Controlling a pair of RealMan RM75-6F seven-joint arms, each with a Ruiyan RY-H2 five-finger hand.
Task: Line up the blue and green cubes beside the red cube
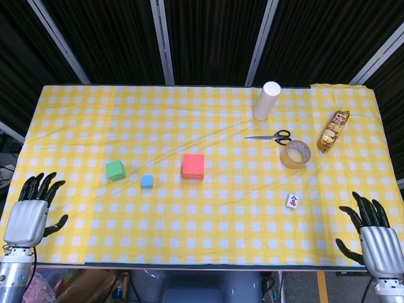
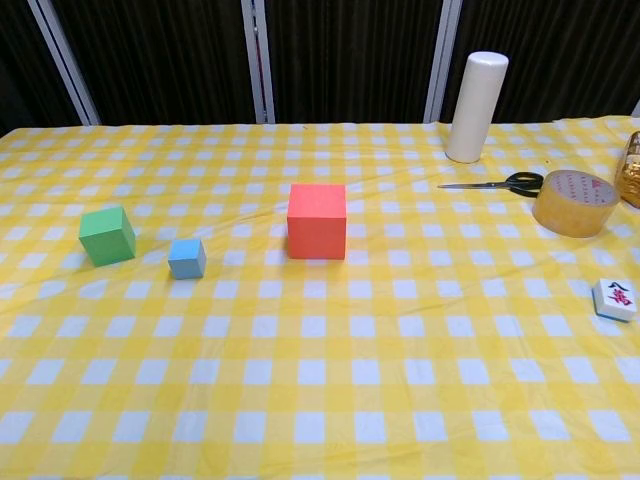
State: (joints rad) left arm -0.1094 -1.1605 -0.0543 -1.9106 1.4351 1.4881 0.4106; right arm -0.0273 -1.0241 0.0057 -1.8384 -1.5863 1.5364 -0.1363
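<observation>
The red foam cube [image 1: 193,166] is my landmark, sitting square on the yellow checked tablecloth [image 1: 202,221]; the small blue cube [image 1: 146,181] lies well to its left and a little nearer me, and the larger green cube [image 1: 115,170] lies just beyond the blue one, farther left again. All 3 stand apart from each other, none touching. My left hand [image 1: 31,211] waits at the near-left corner of the cloth, fingers spread and holding nothing; my right hand [image 1: 372,235] waits at the near-right corner, likewise spread and empty. Nothing is lined up yet, so I judge the step in hand is the first reach, and my left hand is the natural one, since both cubes sit on that side of the red cube. I would take the blue cube first, as it is closer to the red one: come down from above, pinch its 2 side faces, and set it just beside the red cube's left face, edges parallel. The blue cube is small, so a careless pinch could tip it or snag the cloth.
</observation>
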